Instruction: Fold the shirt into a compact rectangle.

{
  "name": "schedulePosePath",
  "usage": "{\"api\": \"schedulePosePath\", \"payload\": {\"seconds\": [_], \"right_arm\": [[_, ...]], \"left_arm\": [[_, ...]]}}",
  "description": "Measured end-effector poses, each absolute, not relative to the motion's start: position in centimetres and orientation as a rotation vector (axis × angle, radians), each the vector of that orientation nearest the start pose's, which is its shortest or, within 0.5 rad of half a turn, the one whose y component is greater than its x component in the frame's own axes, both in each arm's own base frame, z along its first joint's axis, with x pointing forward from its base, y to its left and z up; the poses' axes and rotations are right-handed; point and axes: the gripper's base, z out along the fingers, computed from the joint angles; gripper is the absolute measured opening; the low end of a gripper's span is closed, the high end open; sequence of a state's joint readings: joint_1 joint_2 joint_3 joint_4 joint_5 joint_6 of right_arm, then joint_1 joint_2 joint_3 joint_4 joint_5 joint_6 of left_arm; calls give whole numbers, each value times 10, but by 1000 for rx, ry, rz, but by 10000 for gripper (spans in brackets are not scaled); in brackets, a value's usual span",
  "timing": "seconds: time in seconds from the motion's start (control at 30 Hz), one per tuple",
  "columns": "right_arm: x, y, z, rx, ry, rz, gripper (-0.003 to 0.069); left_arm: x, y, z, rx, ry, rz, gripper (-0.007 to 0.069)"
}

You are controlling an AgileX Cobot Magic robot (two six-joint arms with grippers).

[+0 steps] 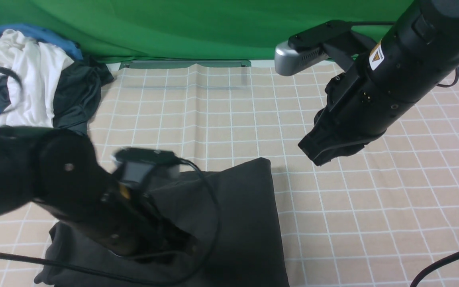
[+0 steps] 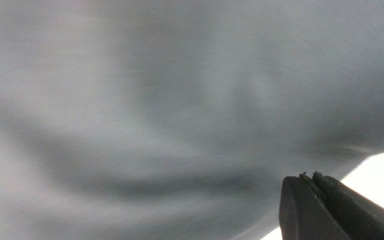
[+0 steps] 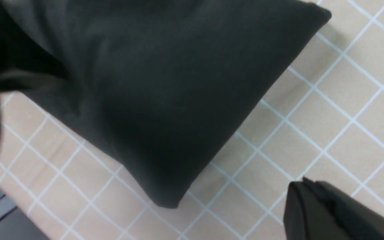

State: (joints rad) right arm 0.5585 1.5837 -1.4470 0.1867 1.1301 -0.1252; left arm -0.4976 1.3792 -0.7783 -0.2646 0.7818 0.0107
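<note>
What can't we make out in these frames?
- Front view: the left gripper is motion-blurred and dark against the black shirt; contact unclear.
- Front view: the shirt's near edge is cut off by the frame; its left part is hidden by the left arm.
- Left wrist view: blurred grey fabric fills it; no print or label readable.
- Right wrist view: of the right gripper only the tip shows, above the checked tablecloth beside the black shirt.

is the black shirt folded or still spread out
Folded: the black shirt lies as a compact block with straight edges and a squared corner on the checked cloth, no sleeves showing.

Bare checked cloth point(image 1: 373, 207) lies open right of the shirt point(image 1: 237, 223); heaped clothes point(image 1: 34, 87) crowd the far-left corner.
</note>
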Motion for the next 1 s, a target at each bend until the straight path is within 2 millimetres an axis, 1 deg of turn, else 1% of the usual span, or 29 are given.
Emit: {"api": "schedulePosePath", "payload": {"seconds": [0.07, 0.1, 0.13, 0.2, 0.23, 0.27, 0.3, 0.4, 0.47, 0.53, 0.63, 0.67, 0.73, 0.8, 0.83, 0.9, 0.97, 1.0], "right_arm": [[271, 189, 331, -873, 2629, 373, 37], [271, 194, 327, -886, 2633, 374, 37], [272, 195, 325, -891, 2637, 375, 37], [273, 202, 317, -913, 2654, 376, 37], [274, 205, 313, -922, 2662, 376, 37], [274, 206, 312, -926, 2666, 375, 37], [276, 210, 306, -933, 2674, 375, 37], [279, 212, 300, -932, 2684, 375, 37], [280, 213, 299, -929, 2683, 375, 37], [281, 213, 299, -926, 2678, 376, 37], [284, 214, 301, -885, 2646, 383, 37], [284, 215, 301, -881, 2644, 384, 37], [288, 216, 302, -833, 2624, 397, 41], [292, 215, 300, -810, 2614, 399, 55], [299, 213, 299, -781, 2616, 399, 77], [309, 210, 296, -735, 2629, 398, 110], [326, 205, 286, -669, 2659, 386, 181], [335, 203, 281, -648, 2669, 378, 230]], "left_arm": [[206, -115, 221, 433, 2861, -331, 18], [211, -103, 220, 366, 2875, -291, 18], [214, -96, 219, 326, 2884, -277, 18], [220, -78, 210, 209, 2924, -255, 18], [220, -72, 203, 170, 2944, -247, 18], [221, -71, 203, 161, 2941, -246, 18], [219, -58, 186, 84, 2982, -225, 18], [212, -42, 165, -17, 3041, -202, 18], [209, -37, 161, -78, 3037, -220, 18], [209, -37, 162, -83, 3028, -241, 18], [204, -41, 176, -49, 2978, -334, 18], [204, -41, 177, -55, 2974, -343, 18], [196, -45, 197, -43, 2896, -418, 18], [190, -45, 208, -24, 2859, -432, 18], [183, -44, 218, -8, 2819, -436, 18], [175, -44, 230, 10, 2775, -443, 18], [164, -43, 245, 31, 2699, -449, 18], [156, -42, 254, 42, 2645, -450, 18]]}}
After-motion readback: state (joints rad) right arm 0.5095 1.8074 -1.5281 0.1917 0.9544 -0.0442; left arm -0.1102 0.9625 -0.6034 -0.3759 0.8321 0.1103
